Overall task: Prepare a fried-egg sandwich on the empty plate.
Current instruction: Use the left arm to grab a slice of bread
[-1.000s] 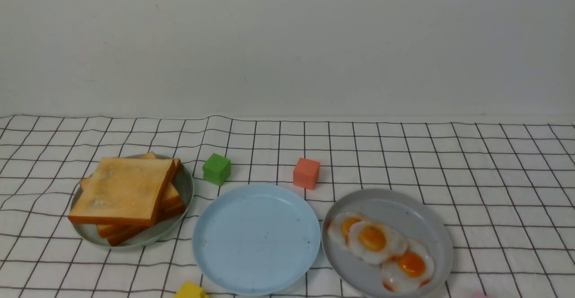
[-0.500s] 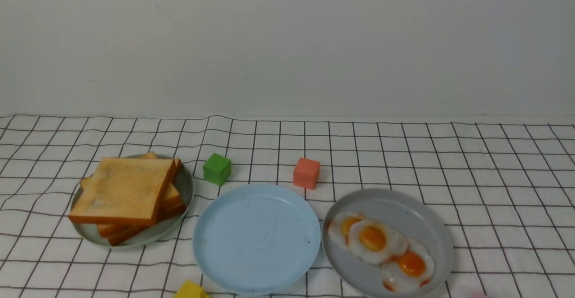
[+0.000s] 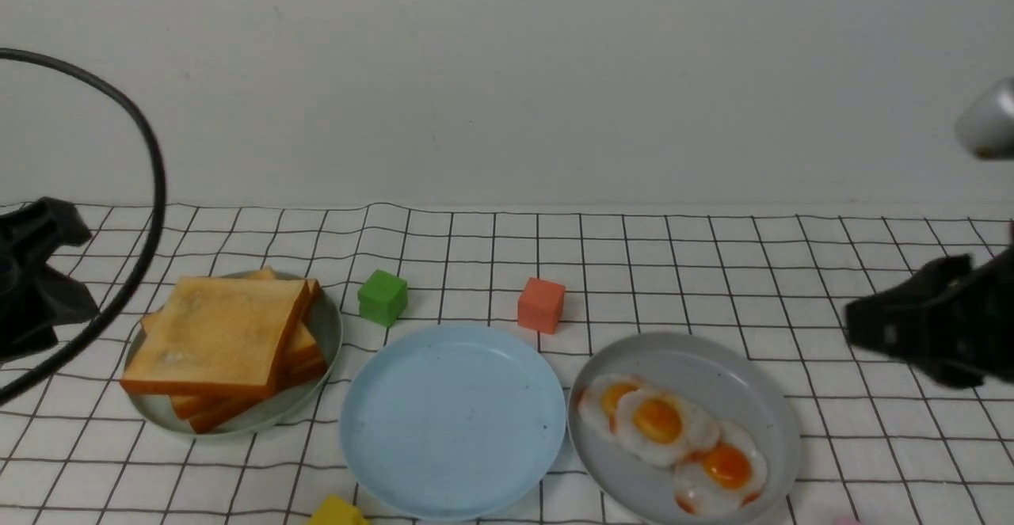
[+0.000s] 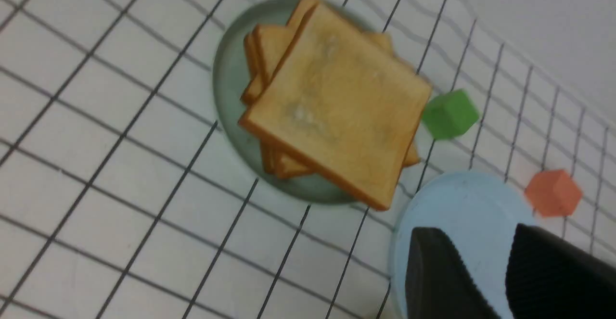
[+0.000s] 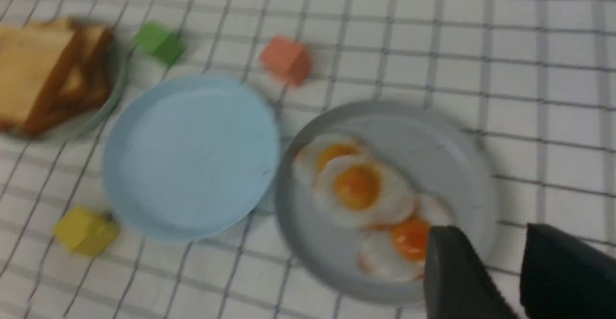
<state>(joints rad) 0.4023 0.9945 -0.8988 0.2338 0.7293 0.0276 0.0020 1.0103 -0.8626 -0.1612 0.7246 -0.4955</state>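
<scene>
the yellow block (image 3: 337, 512) is cut by the near edge of the front view, and so is the near rim of the grey plate (image 3: 681, 347). a pink speck (image 3: 846, 521) at the near right is too small to tell. the lower toast slices (image 3: 305, 351) lie mostly hidden under the top one. the right gripper (image 5: 491, 235) is a dark smear at the front view's right edge (its own wrist view is blurred throughout), and one finger covers part of the nearest egg (image 5: 380, 259). the left gripper (image 4: 474, 237) is cut by the front view's left edge, perhaps half of it lost.

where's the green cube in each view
Front: green cube just behind the gap between toast and blue plate.
Left wrist: green cube by the toast's corner.
Right wrist: green cube between toast and orange cube.
Landmark: the blue plate, in all three.
</scene>
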